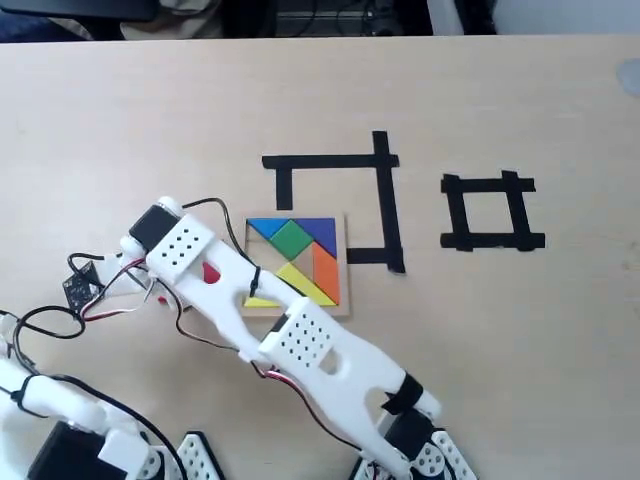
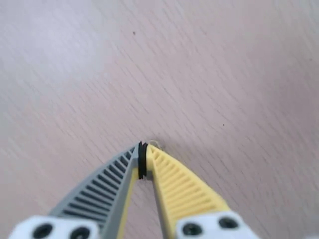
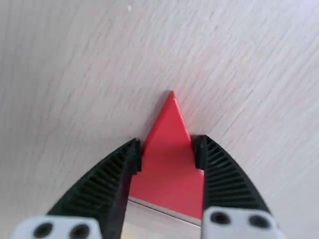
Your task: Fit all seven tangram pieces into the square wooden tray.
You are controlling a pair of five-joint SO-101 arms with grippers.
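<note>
The square wooden tray lies mid-table and holds blue, green, orange and yellow pieces. My right arm crosses the tray's near-left corner. A red triangle peeks out under its wrist, just left of the tray. In the right wrist view my right gripper is shut on that red triangle, black fingers against its two sides and its tip pointing away over bare table. My left gripper is shut on nothing, above bare wood.
Black tape marks a square outline behind the tray and a smaller one to its right. A small circuit board with wires lies left of the right arm's wrist. The left arm's base sits at the near-left corner.
</note>
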